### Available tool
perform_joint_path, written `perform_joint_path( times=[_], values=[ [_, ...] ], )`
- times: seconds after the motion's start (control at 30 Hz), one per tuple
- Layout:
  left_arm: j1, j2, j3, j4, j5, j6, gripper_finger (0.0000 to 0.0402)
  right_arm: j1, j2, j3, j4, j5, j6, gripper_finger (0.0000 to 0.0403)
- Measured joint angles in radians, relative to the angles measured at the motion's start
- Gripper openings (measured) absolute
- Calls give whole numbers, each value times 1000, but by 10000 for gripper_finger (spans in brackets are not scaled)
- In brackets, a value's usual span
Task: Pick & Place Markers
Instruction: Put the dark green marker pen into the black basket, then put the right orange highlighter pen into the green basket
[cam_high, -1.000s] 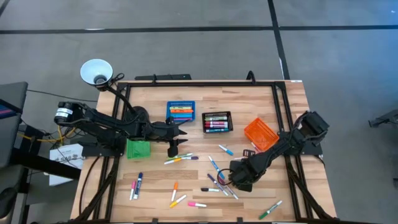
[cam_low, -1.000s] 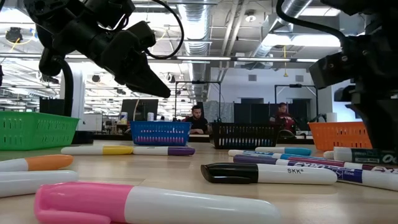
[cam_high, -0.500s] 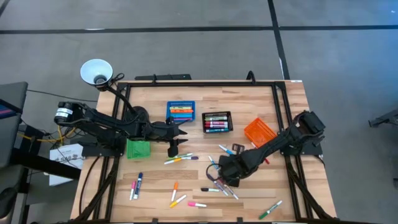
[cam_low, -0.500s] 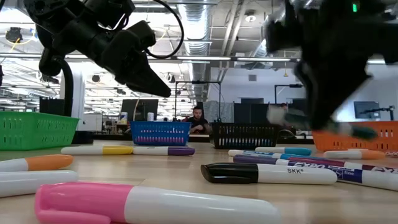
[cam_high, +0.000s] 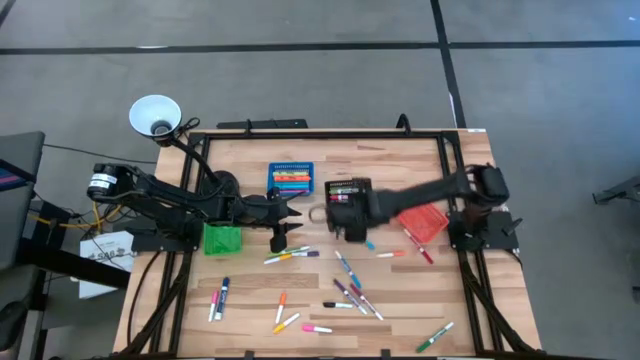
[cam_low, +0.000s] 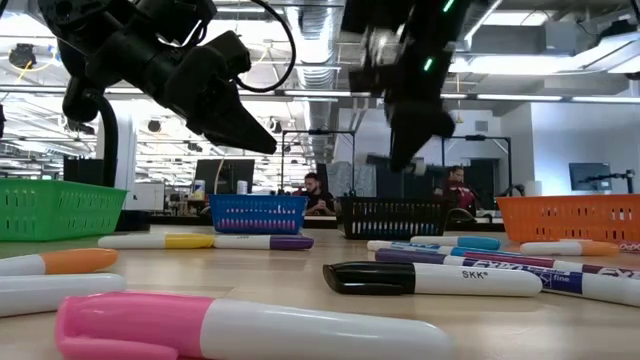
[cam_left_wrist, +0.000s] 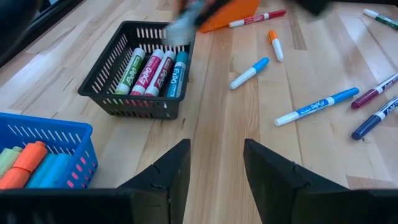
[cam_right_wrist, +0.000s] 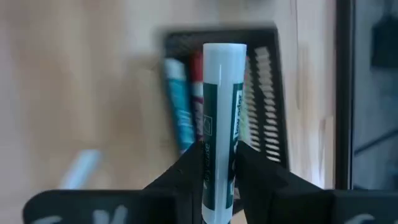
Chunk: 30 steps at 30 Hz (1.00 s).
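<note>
Left gripper (cam_high: 285, 228) hangs left of centre in the high view, fingers apart and empty, beside the green bin (cam_high: 222, 239). Right gripper (cam_high: 345, 213), its arm stretched leftward across the table, hovers at the black bin (cam_high: 349, 196), pinching a marker (cam_right_wrist: 219, 124) upright between its fingers. Loose markers (cam_high: 352, 295) lie scattered lower centre.

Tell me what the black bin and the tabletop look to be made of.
Black bin: looks like moulded plastic, matte, with thin slotted lattice walls. Table: wood, probably butcher-block, with visible grain and plank seams under a light sheen. The right hand holds a marker over that bin.
</note>
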Motion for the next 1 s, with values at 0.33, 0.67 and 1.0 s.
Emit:
perform_joint_path(
  times=[0.33,0.67,1.0],
  values=[
    [0,0,0,2,0,0,144,-193,95,0,48,-145,-67,87],
    [0,0,0,2,0,0,144,-193,105,5,75,-144,-152,144],
    [0,0,0,2,0,0,144,-102,103,242,-337,-323,120,182]
  ],
)
